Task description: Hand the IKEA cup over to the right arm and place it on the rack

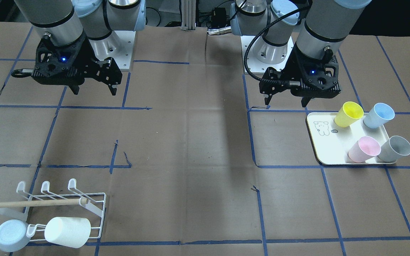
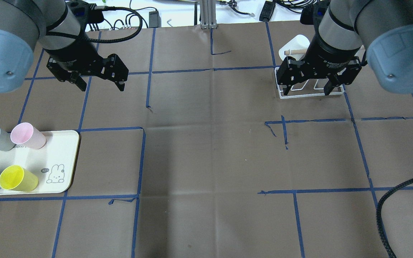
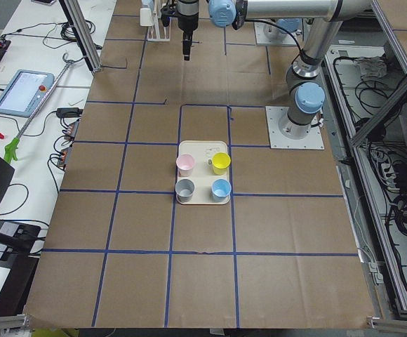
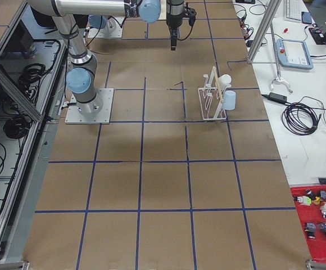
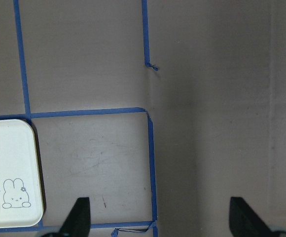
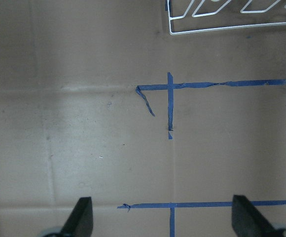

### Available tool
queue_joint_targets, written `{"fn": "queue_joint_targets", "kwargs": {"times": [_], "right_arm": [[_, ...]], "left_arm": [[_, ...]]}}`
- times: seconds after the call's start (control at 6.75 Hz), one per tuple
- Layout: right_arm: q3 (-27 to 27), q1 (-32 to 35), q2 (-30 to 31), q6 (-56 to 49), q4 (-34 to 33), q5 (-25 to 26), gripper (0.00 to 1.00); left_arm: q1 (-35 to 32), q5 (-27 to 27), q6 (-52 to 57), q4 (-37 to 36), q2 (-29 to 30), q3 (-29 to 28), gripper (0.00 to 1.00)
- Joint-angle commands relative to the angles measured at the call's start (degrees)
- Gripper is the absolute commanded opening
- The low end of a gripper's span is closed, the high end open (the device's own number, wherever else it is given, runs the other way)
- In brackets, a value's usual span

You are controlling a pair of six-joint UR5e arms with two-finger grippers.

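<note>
The tray (image 1: pixel 324 142), well apart from the rack (image 1: pixel 30 204), carries four: yellow cup (image 1: pixel 348 114), blue cup (image 1: pixel 378 116), pink cup (image 1: pixel 364 149), grey cup (image 1: pixel 394 148); rack carries two: white cup (image 1: pixel 68 232), pale-blue cup (image 1: pixel 11 235); left gripper (image 1: pixel 286 103), right gripper (image 1: pixel 94 91) hang raised, fingers wide, empty.

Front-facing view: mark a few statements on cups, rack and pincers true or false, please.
1. A yellow cup, blue cup, pink cup and grey cup stand on the tray. True.
2. The left pincer grips the yellow cup. False: it is open and empty, and the cup is on the tray.
3. A white cup is on the rack. True.
4. The right pincer is shut. False: it is open and empty.
</note>
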State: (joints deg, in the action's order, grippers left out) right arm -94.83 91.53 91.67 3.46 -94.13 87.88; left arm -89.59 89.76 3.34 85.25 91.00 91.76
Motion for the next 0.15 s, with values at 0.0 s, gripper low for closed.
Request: {"fn": "queue_joint_targets", "kwargs": {"times": [0.0], "right_arm": [[0.0, -0.04, -0.08, -0.03, 0.0, -0.08, 1.0]], "left_arm": [[0.03, 0.06, 0.0, 0.0, -0.03, -0.01, 1.0]]}}
